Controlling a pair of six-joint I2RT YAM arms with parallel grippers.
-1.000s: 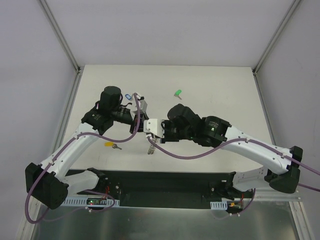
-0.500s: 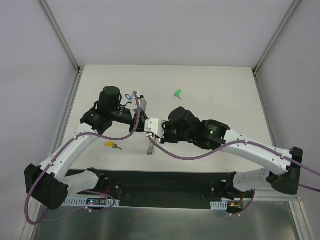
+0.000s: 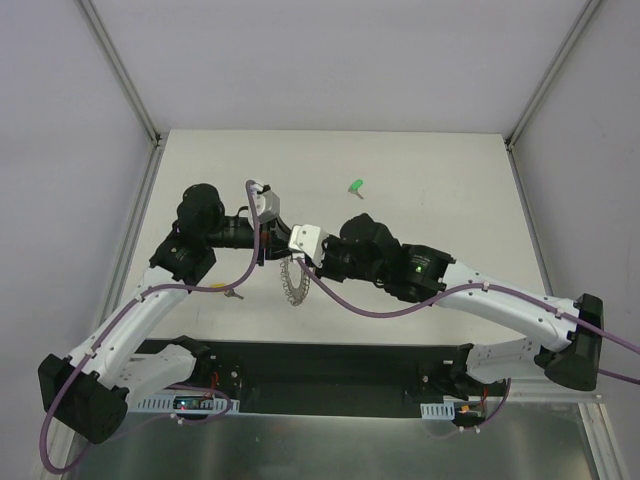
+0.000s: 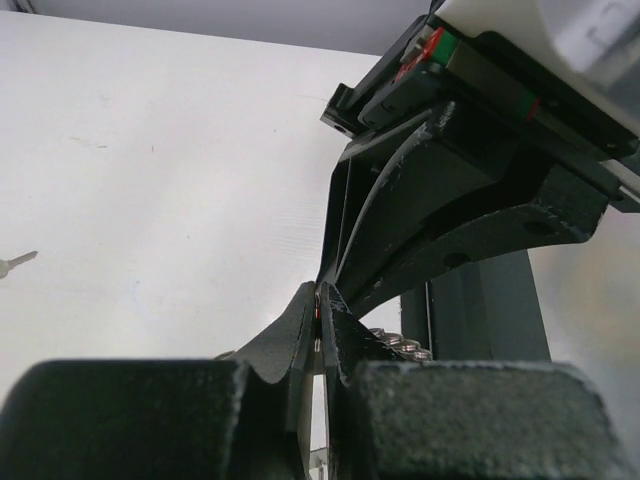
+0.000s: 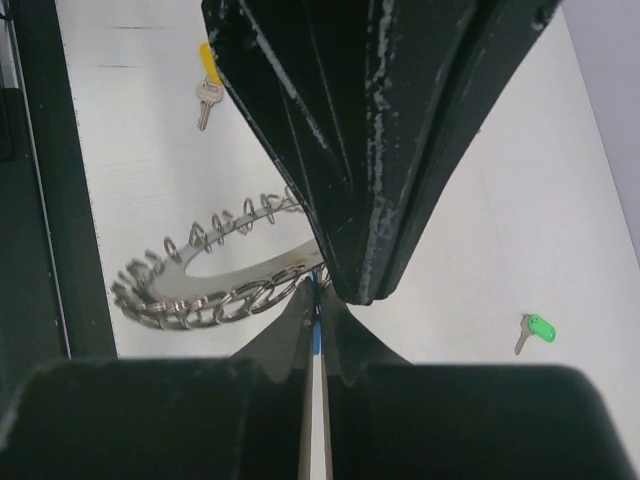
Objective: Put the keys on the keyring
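Note:
The silver keyring [image 5: 195, 275], edged with wire loops, hangs tilted above the table between both grippers, and shows in the top view as a short arc [image 3: 290, 283]. My left gripper [image 4: 317, 315] is shut on a thin metal edge, seemingly the ring's flat band; its black fingers [image 5: 370, 150] come down onto that band. My right gripper [image 5: 316, 312] is shut on the solid-blue key [image 5: 316, 338], its tips right against the ring's loops. In the top view the left gripper [image 3: 268, 252] and right gripper [image 3: 295, 258] meet tip to tip.
A green key [image 3: 355, 186] lies on the white table at the back, also seen in the right wrist view [image 5: 538, 328]. A yellow key [image 5: 207, 75] lies near the left arm [image 3: 225, 291]. A key blade [image 4: 15, 263] pokes in at the left edge. A black base plate [image 3: 320, 365] lines the near edge.
Both wrists have shifted left and back. The keyring has swung up from hanging edge-on and now shows as an arc. The left wrist now covers the pale blue key.

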